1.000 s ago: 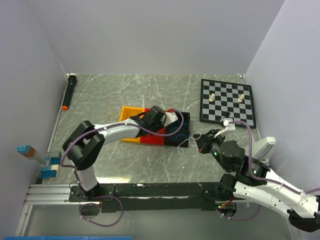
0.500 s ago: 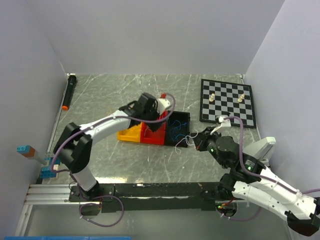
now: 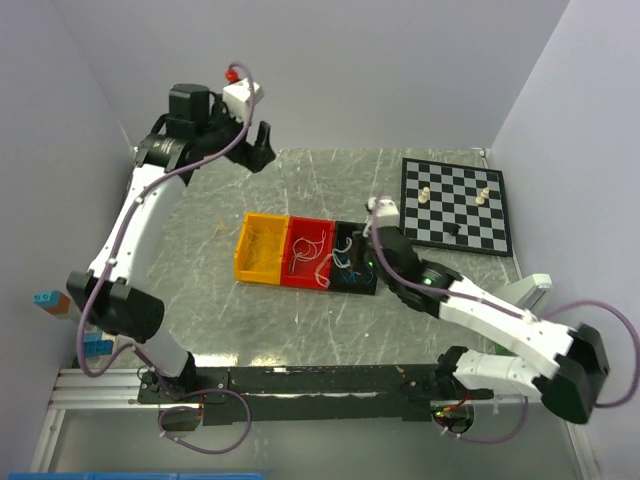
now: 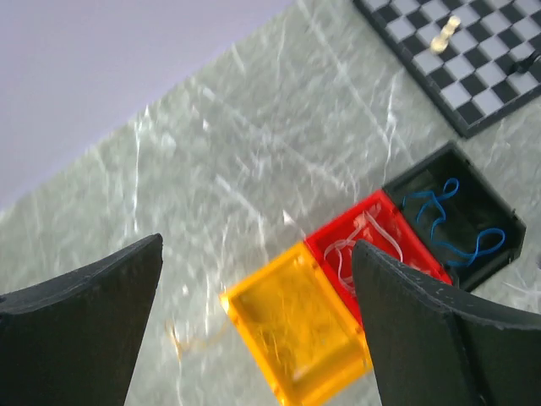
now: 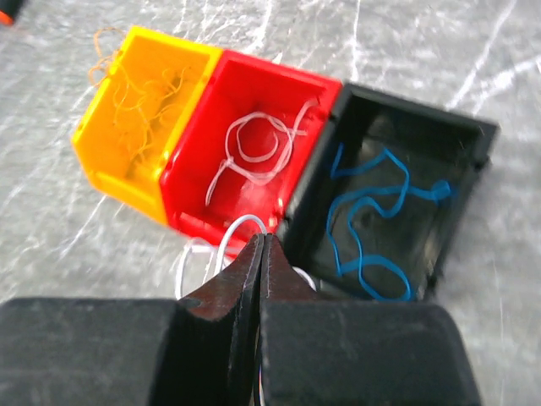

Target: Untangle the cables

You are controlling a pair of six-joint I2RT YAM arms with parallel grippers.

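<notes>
Swung up and away from red bin [image 3: 296,236] since a second before, out to 11 o'clock above the table [image 3: 200,310]: left gripper [image 3: 258,148], jaws released and spread wide, nothing between them. Moved as well, from 4 o'clock of the bins to directly over their near rim: right gripper [image 5: 260,244], clenched tight, tips in the air above black bin [image 5: 406,110]. Sat in a row at table centre, touching side by side: yellow bin [image 3: 246,250] at 9 o'clock, red in the middle, black at 3 o'clock. Lay coiled inside red bin: white cable [image 5: 258,148]. Lay in loose curves on the floor of black bin: blue cable [image 5: 372,211]. Filled yellow bin as a thin tangle: yellow cable [image 5: 139,93], one strand past its far corner, out on the table. Hung in the air above the red and black bins, from the clenched tips: white loop [image 5: 199,258]. Rested at 2 o'clock, well apart from the bins: chessboard [image 3: 455,205], a few pieces upon it.
</notes>
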